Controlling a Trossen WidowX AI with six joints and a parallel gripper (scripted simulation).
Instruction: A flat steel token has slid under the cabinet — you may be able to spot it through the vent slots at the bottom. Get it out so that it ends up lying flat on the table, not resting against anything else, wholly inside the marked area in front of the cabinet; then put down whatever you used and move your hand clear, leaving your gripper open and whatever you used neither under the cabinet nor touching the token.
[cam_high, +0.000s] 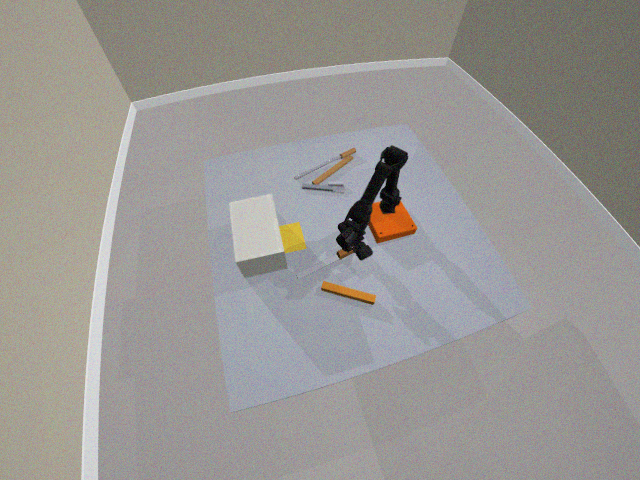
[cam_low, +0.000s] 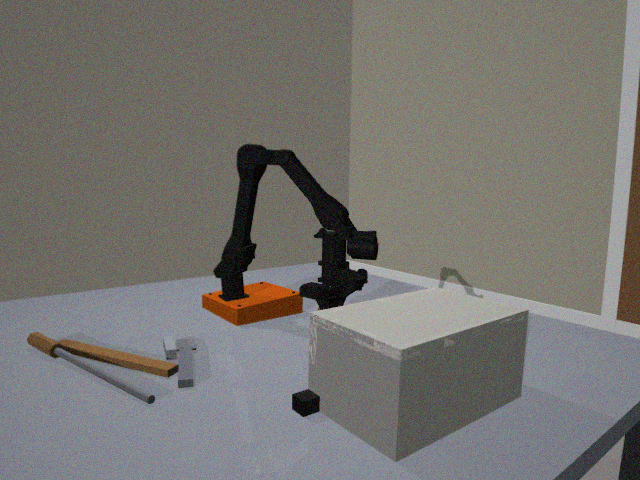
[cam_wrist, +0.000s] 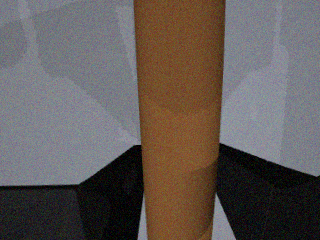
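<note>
My gripper (cam_high: 353, 250) (cam_low: 330, 303) (cam_wrist: 175, 152) is shut on the wooden handle (cam_high: 343, 253) (cam_wrist: 180, 75) of a tool. The tool's thin pale rod (cam_high: 323, 265) slants from the handle toward the cabinet's near front corner in the top view; its tip is outside the cabinet, and its height above the table is hard to tell. The cabinet (cam_high: 256, 227) (cam_low: 361, 392) is a pale box. The marked area is a yellow patch (cam_high: 293, 237) against its front, to the left of the gripper in the top view. The steel token and vent slots are not visible.
An orange bar (cam_high: 347, 292) lies nearer the camera than the held tool. A wooden-handled rod (cam_high: 317, 167) (cam_low: 105, 374), a wooden stick (cam_high: 333, 170) (cam_low: 118, 357) and grey metal pieces (cam_high: 317, 187) (cam_low: 185, 366) lie beyond the patch. A black cube (cam_low: 305, 402) stands beside the cabinet.
</note>
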